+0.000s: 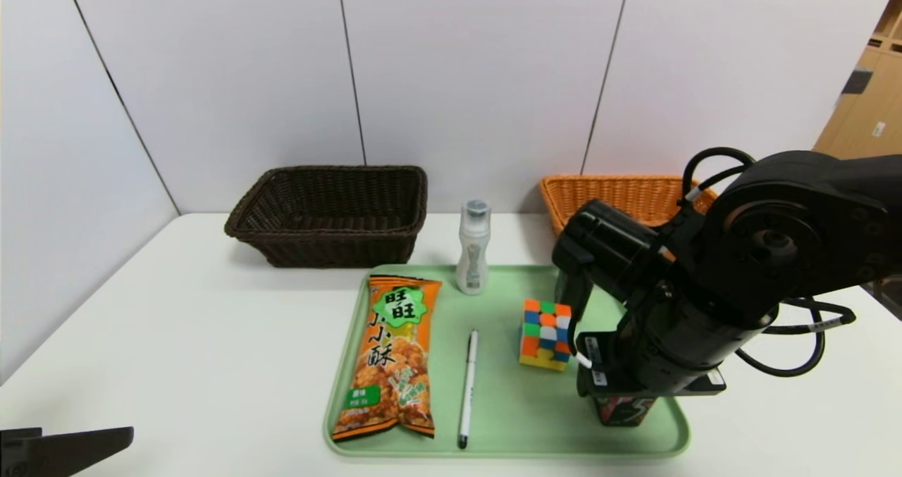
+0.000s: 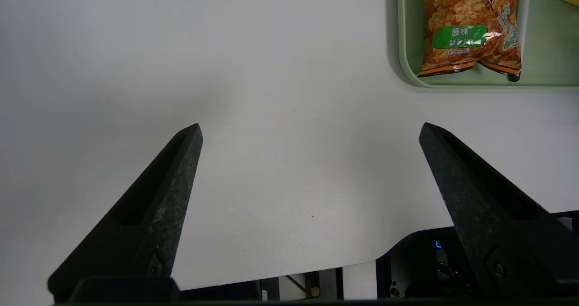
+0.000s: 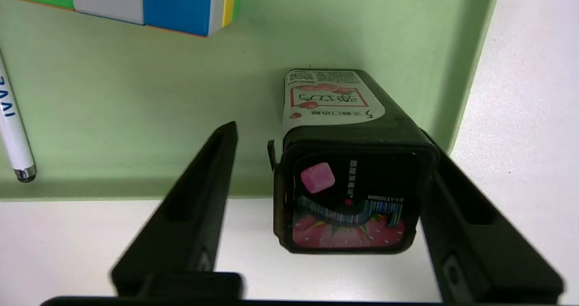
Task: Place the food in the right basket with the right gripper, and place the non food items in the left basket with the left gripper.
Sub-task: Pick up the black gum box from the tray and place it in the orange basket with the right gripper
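On the green tray, seen from the head view, the right tool is lowered over a gum bottle at the near right corner, presumably because gum counts as food for the orange basket behind; a snack bag, pen, puzzle cube and white bottle are left, with the dark basket far left. From the left wrist, the left tool is held wide above bare tabletop, parked. From the right wrist, the tool is spread around the gum bottle, one finger touching, the other apart; the cube stands close by.
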`<state>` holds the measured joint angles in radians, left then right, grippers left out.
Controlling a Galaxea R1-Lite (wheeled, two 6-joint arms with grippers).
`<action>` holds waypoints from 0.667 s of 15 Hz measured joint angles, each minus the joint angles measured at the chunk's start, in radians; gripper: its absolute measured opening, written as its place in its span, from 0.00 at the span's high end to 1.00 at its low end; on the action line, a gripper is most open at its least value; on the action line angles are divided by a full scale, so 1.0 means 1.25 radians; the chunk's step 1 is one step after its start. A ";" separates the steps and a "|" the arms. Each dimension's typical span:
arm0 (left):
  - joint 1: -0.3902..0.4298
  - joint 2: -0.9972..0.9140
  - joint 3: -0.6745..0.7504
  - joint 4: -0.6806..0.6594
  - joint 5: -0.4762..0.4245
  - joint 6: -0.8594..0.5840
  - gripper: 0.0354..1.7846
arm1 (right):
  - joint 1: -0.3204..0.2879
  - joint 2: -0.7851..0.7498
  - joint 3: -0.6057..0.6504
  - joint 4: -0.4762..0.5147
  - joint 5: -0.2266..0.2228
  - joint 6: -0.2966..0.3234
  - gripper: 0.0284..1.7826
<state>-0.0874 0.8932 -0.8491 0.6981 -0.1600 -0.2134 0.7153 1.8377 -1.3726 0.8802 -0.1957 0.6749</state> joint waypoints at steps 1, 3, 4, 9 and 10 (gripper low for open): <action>0.000 -0.007 0.003 0.000 -0.004 0.000 0.06 | 0.000 0.003 0.001 0.000 0.005 0.000 0.43; 0.000 -0.019 0.009 0.002 -0.005 0.000 0.06 | 0.000 0.006 0.002 0.000 0.008 0.002 0.55; 0.000 -0.025 0.013 0.003 -0.005 0.000 0.06 | -0.001 0.005 0.002 0.000 0.008 0.006 0.56; 0.000 -0.047 0.036 0.002 -0.005 0.000 0.06 | -0.001 -0.064 0.009 0.004 0.010 0.017 0.56; 0.000 -0.049 0.036 0.000 -0.005 0.000 0.06 | -0.002 -0.093 0.009 0.005 0.010 0.016 0.56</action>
<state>-0.0874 0.8326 -0.8038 0.6985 -0.1668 -0.2134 0.7134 1.7217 -1.3609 0.8860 -0.1832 0.6945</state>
